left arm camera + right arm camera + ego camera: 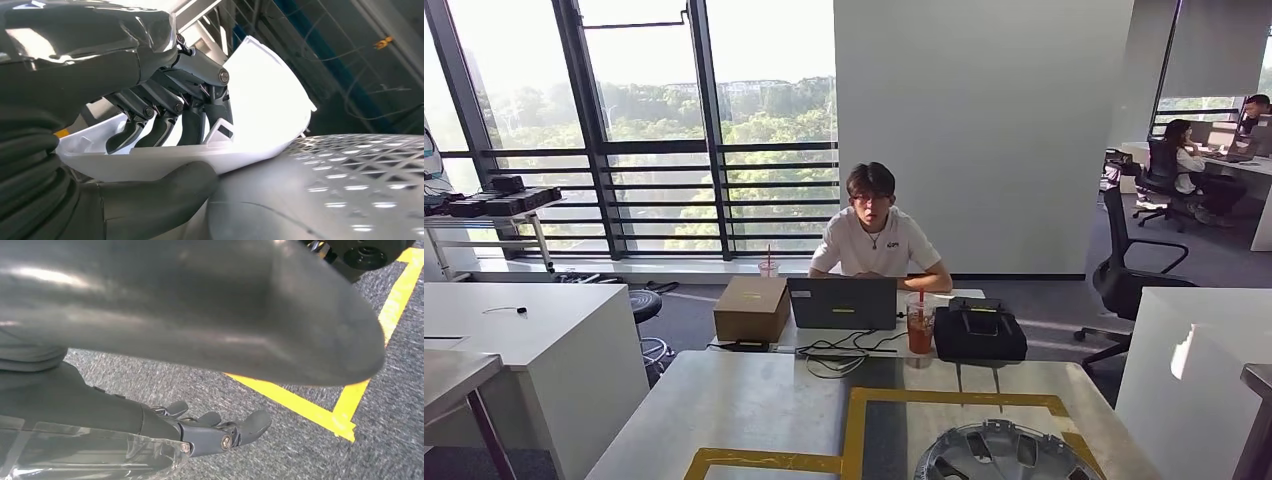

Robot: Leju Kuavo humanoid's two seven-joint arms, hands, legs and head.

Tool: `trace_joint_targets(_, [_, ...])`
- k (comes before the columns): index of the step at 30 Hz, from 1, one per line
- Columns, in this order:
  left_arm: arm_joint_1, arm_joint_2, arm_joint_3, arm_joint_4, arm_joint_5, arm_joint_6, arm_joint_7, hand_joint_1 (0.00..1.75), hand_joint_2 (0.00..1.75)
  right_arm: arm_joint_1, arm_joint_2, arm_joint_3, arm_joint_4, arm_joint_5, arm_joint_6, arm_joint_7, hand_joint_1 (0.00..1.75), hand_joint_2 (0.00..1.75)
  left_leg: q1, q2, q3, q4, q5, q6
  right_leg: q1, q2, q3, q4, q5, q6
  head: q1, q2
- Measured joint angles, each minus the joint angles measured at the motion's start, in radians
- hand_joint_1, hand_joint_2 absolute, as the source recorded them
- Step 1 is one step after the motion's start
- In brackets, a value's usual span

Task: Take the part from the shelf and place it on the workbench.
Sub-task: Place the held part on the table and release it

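Workbench (754, 410), yellow-taped, is landmark. Person (876, 235) sits at desk beyond its far edge, behind laptop (842, 303). Silver wheel cover (1006, 455) lies on workbench near edge. White part (260, 107) clasped in left hand (165, 100), thumb below, fingers (192, 125) over rim. Right hand (220, 432) holds nothing, fingers loosely extended above grey carpet.

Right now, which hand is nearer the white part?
Left. The left hand grips the white part, fingers inside its rim, thumb beneath. The right hand hangs open over carpeted floor with yellow tape, away from it.
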Motion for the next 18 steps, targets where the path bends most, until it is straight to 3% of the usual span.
trace_joint_targets(1, [0.013, 0.001, 0.004, -0.007, -0.025, 0.019, 0.003, 1.61, 1.75, 0.002, 0.001, 0.002, -0.001, 0.000, 0.001, 0.002, 0.00, 0.00, 0.002, 0.001, -0.024, 0.031, -0.004, -0.002, 0.001, 0.001, 0.001, 0.000, -0.002, -0.002, -0.001, 0.000])
trace_joint_targets(2, [0.026, 0.003, 0.010, -0.013, -0.051, 0.035, 0.002, 1.61, 1.75, 0.005, 0.001, 0.005, -0.001, 0.000, -0.002, 0.002, 0.00, 0.00, 0.002, 0.003, -0.027, 0.020, 0.013, -0.001, 0.003, 0.001, 0.004, 0.000, -0.004, -0.002, -0.001, 0.000])
trace_joint_targets(4, [0.042, 0.014, 0.030, -0.021, -0.110, 0.051, -0.018, 1.61, 1.75, 0.010, 0.001, 0.013, 0.002, 0.000, -0.012, 0.002, 0.00, 0.00, -0.001, 0.005, 0.018, -0.098, 0.089, 0.011, 0.006, 0.003, 0.010, 0.000, -0.008, -0.002, -0.003, 0.000])
trace_joint_targets(6, [0.048, 0.028, 0.058, -0.022, -0.177, 0.058, -0.039, 1.61, 1.75, 0.012, 0.003, 0.020, 0.011, 0.000, -0.022, 0.000, 0.00, 0.00, -0.010, 0.008, 0.071, -0.219, 0.138, 0.030, 0.012, 0.004, 0.014, -0.001, -0.010, 0.001, -0.003, 0.000])
trace_joint_targets(8, [0.053, 0.037, 0.082, -0.022, -0.251, 0.069, -0.042, 1.61, 1.75, 0.011, 0.004, 0.025, 0.017, 0.000, -0.028, -0.006, 0.00, 0.00, -0.017, 0.010, 0.086, -0.255, 0.141, 0.041, 0.014, 0.002, 0.013, -0.001, -0.013, 0.009, -0.003, 0.000])
trace_joint_targets(11, [0.048, 0.046, 0.107, -0.017, -0.369, 0.092, -0.011, 1.61, 1.75, 0.010, 0.004, 0.032, 0.019, 0.000, -0.022, -0.020, 0.00, 0.00, -0.012, 0.009, 0.101, -0.276, 0.158, 0.050, 0.015, -0.001, 0.006, 0.014, -0.024, 0.020, -0.002, 0.000])
trace_joint_targets(12, [0.040, 0.048, 0.112, -0.009, -0.402, 0.098, 0.003, 1.61, 1.75, 0.009, 0.005, 0.034, 0.019, 0.000, -0.017, -0.024, 0.00, 0.00, -0.009, 0.009, 0.107, -0.284, 0.164, 0.054, 0.015, -0.001, -0.010, 0.048, -0.041, 0.021, -0.001, 0.000])
trace_joint_targets(14, [0.018, 0.050, 0.116, 0.020, -0.459, 0.108, 0.038, 1.61, 1.75, 0.009, 0.007, 0.037, 0.019, 0.000, -0.012, -0.028, 0.00, 0.00, -0.008, 0.009, 0.108, -0.289, 0.168, 0.058, 0.012, -0.001, -0.074, 0.174, -0.095, 0.020, 0.002, 0.000])
trace_joint_targets(16, [-0.010, 0.050, 0.116, 0.061, -0.511, 0.112, 0.090, 1.61, 1.75, 0.009, 0.008, 0.040, 0.021, 0.000, -0.011, -0.027, 0.00, 0.00, -0.008, 0.009, 0.106, -0.288, 0.168, 0.058, 0.007, -0.001, -0.133, 0.285, -0.129, 0.027, 0.005, 0.000])
trace_joint_targets(17, [-0.028, 0.050, 0.116, 0.085, -0.538, 0.112, 0.118, 1.61, 1.75, 0.008, 0.008, 0.043, 0.023, 0.000, -0.012, -0.024, 0.00, 0.00, -0.008, 0.008, 0.106, -0.287, 0.168, 0.057, 0.004, -0.001, -0.137, 0.289, -0.123, 0.036, 0.005, 0.000])
trace_joint_targets(18, [-0.048, 0.051, 0.116, 0.110, -0.564, 0.114, 0.138, 1.61, 1.75, 0.008, 0.007, 0.046, 0.027, 0.000, -0.014, -0.020, 0.00, 0.00, -0.006, 0.007, 0.106, -0.284, 0.166, 0.054, 0.000, -0.001, -0.120, 0.250, -0.102, 0.047, 0.006, 0.000])
